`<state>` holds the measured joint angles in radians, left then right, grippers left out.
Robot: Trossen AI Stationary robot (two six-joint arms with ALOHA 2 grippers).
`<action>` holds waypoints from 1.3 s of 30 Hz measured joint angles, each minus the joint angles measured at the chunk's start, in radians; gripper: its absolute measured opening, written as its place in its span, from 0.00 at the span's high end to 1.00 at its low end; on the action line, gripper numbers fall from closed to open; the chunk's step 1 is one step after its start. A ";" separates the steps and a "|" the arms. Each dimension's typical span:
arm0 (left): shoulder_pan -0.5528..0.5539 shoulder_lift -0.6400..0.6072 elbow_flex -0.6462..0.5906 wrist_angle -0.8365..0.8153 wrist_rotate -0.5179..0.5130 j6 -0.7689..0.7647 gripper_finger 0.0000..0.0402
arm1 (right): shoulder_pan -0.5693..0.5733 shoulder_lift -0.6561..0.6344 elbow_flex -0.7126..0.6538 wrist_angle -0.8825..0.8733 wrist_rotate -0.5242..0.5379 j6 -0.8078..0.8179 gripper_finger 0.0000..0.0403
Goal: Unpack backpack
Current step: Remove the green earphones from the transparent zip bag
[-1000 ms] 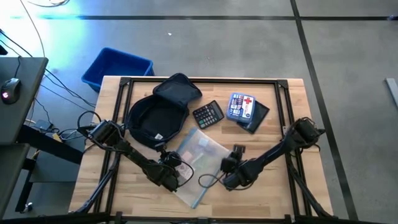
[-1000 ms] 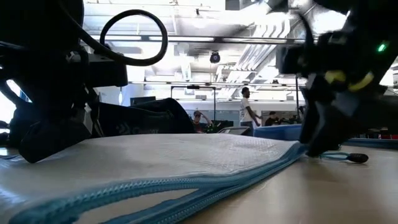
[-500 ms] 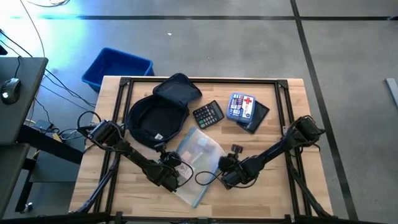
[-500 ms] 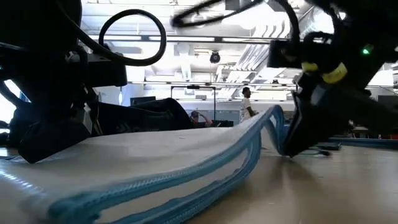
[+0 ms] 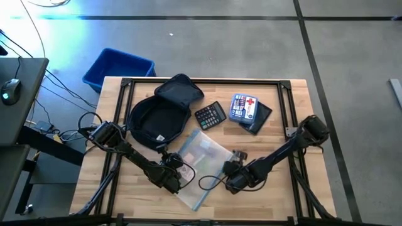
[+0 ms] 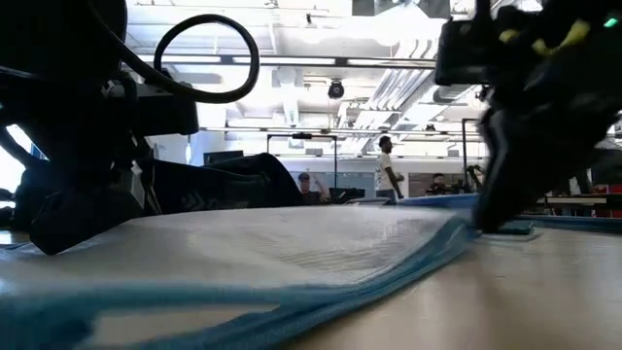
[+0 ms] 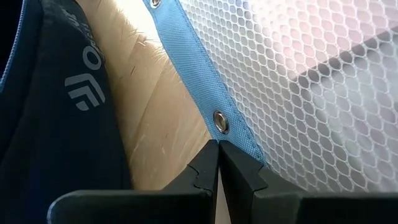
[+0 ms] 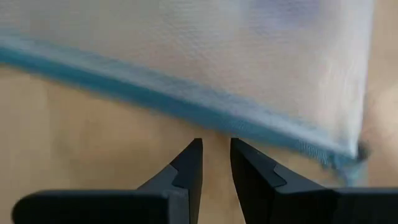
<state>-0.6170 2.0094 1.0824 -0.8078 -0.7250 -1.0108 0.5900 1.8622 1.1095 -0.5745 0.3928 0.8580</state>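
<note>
Left wrist view alone shows the backpack (image 7: 56,99)'s pale logo beside the mesh pouch (image 7: 298,81); left gripper (image 7: 217,163) jaws closed, right gripper (image 8: 216,163) jaws narrowly apart, empty.

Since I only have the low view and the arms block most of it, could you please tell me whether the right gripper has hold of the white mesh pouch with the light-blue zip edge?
Observer: No. Its wrist view shows the right gripper slightly open, nothing between its fingers, just short of the white mesh pouch with light-blue edging.
Operator: And the left gripper?
Observer: The left gripper is shut, its tips at the pouch's blue trim beside a metal eyelet.
Operator: Where is the backpack?
Observer: From above, the rounded dark navy fabric backpack lies open behind the pouch, on the left arm's side.
</note>
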 joint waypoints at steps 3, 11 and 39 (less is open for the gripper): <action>0.000 0.000 0.000 0.000 0.000 -0.002 1.00 | 0.011 -0.002 0.000 0.001 -0.024 0.052 0.84; 0.000 0.000 0.000 0.000 -0.001 -0.008 1.00 | 0.009 -0.003 -0.033 0.037 0.042 0.115 0.84; -0.002 0.001 0.000 0.000 -0.006 -0.008 1.00 | -0.006 -0.003 -0.101 0.249 0.020 0.083 0.84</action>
<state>-0.6189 2.0102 1.0824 -0.8074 -0.7315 -1.0191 0.5842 1.8595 1.0088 -0.3260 0.4124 0.9413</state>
